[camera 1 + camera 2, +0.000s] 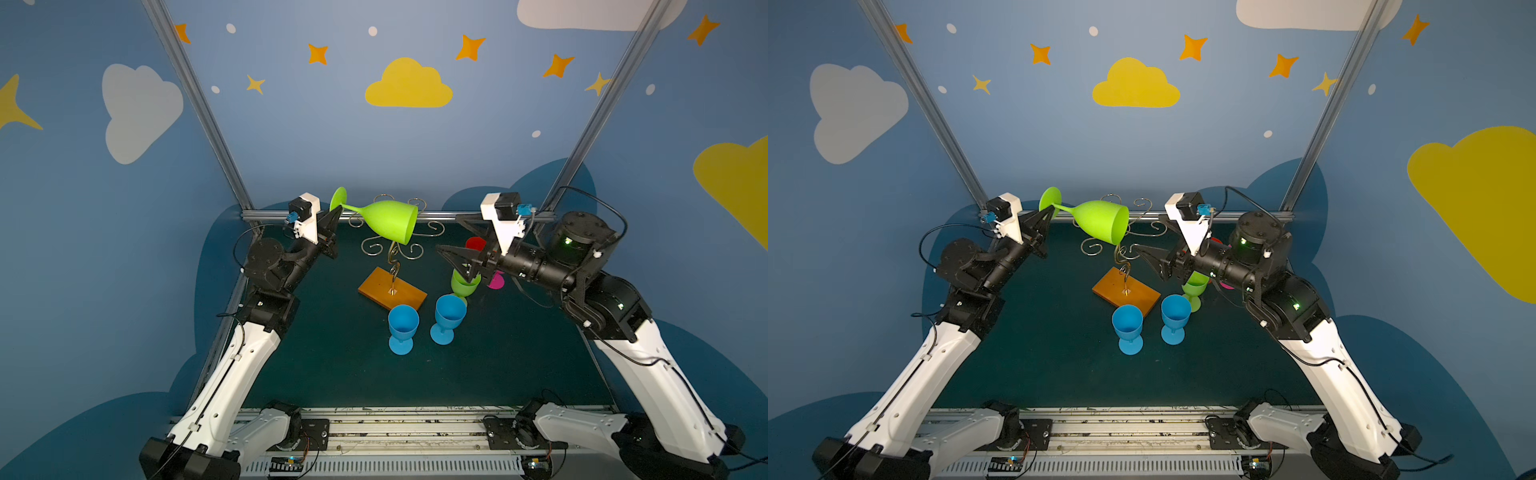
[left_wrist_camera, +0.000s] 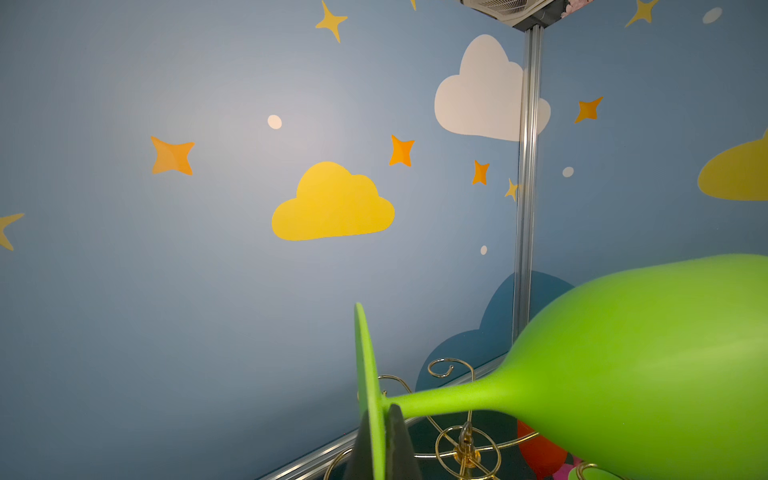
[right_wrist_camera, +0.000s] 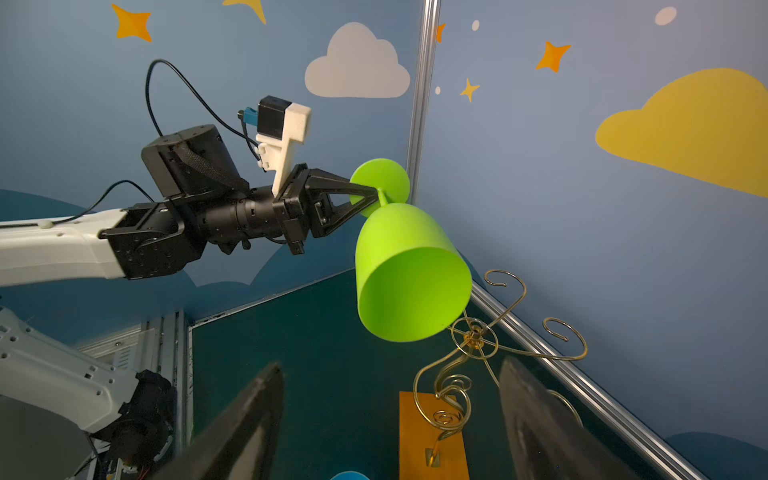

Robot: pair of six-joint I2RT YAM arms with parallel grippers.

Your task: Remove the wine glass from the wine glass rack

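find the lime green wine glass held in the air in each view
Top views: lime green wine glass centre, tipped sideways.
Left wrist: bowl filling the lower right.
Right wrist: centre, mouth toward the camera.
Shared landmark: gold wire rack beside the glass.

Lime wine glass [image 3: 409, 274]: matt, smooth plastic. Wine glass rack [image 1: 392, 249]: thin glossy gold wire; base [image 1: 392, 289] of orange-brown wood, slight sheen. Table [image 1: 498, 365]: dark green, matt. Blue goblets [image 1: 402, 328]: smooth plastic.
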